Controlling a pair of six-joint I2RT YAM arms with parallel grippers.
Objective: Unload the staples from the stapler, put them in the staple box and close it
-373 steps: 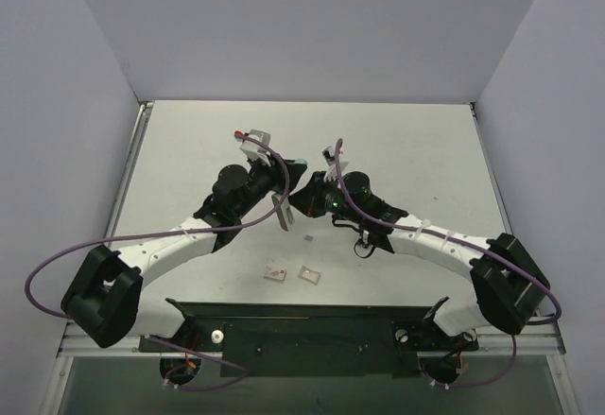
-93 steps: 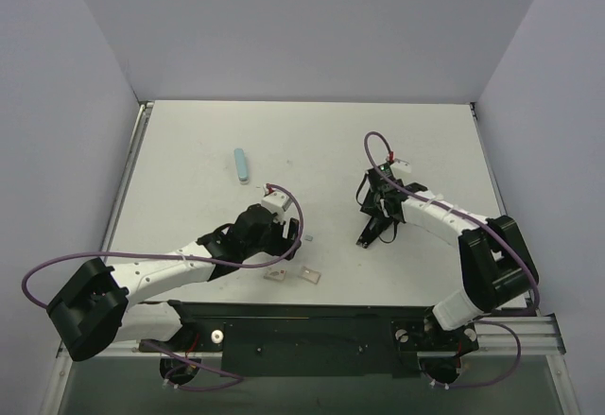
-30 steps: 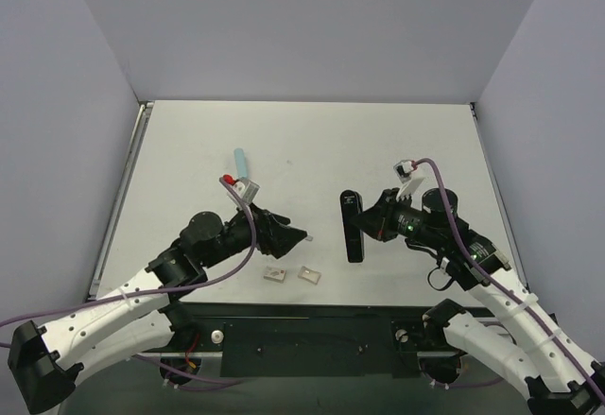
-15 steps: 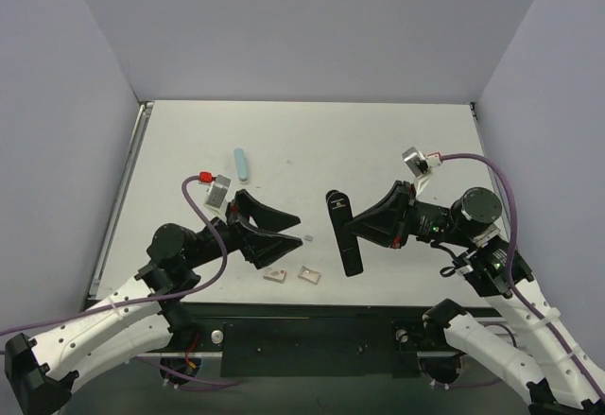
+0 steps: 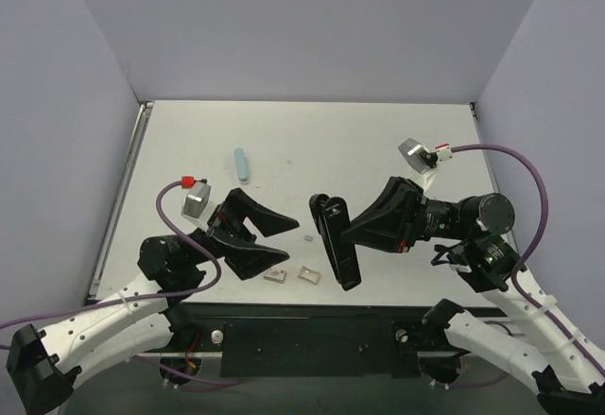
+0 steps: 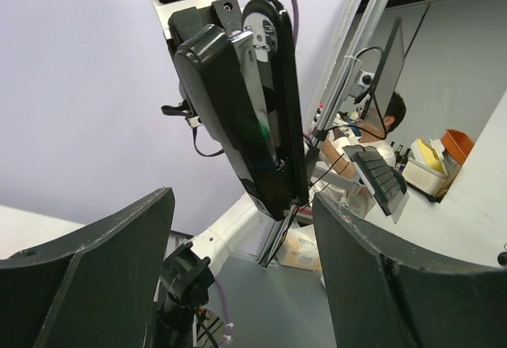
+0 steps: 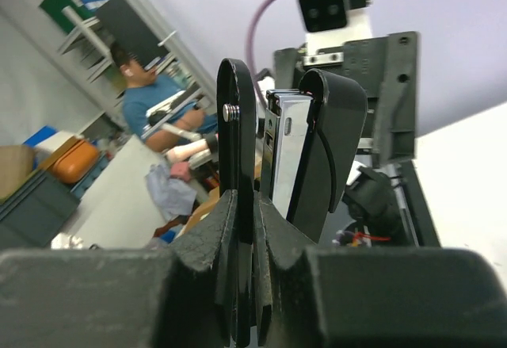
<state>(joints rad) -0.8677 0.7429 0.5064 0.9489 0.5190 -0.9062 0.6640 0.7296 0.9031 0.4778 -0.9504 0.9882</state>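
The black stapler hangs above the table's near middle, with my right gripper shut on it. In the right wrist view the fingers pinch one thin black leaf of the stapler. Its other leaves stand a little apart and show a light metal strip. No staples can be made out. My left gripper faces the stapler from the left, open and apart from it. In the left wrist view the stapler stands beyond the wide-spread fingers of that gripper, with nothing between them.
A pale blue rounded bar lies at the back left of the table. Two small square pieces and a tiny bit lie near the front edge under the grippers. Walls close the table on three sides.
Both arms have risen and drawn back toward the near edge. The stapler, still gripped, has moved left and up. The left gripper stays open and now faces it.
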